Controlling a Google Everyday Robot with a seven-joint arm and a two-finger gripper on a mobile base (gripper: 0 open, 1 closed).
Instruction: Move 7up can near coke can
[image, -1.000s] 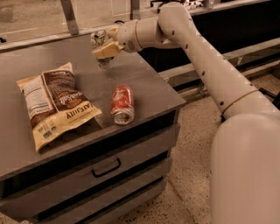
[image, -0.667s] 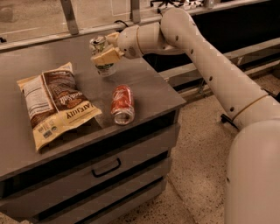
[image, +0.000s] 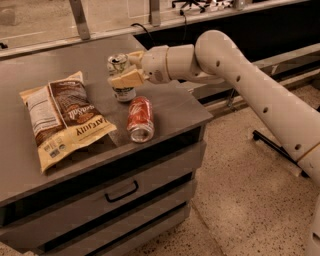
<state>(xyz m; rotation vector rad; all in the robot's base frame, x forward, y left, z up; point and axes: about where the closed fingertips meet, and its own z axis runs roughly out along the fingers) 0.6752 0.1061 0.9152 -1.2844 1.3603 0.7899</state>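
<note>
Gripper (image: 123, 76) holding the 7up can (image: 118, 61)
It is clamping the can upright, just beyond the coke can (image: 140, 119) lying sideways; a snack bag (image: 65, 115) is lying left.

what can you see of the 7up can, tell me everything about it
The 7up can is a small, pale whitish-green metal soda can with a silver top. It stands upright, clasped round its middle by the gripper, whose tan fingers hide much of the label. Its base is at the grey table top; whether it rests there I cannot tell. The red coke can lies on its side just in front, apart from it.
</note>
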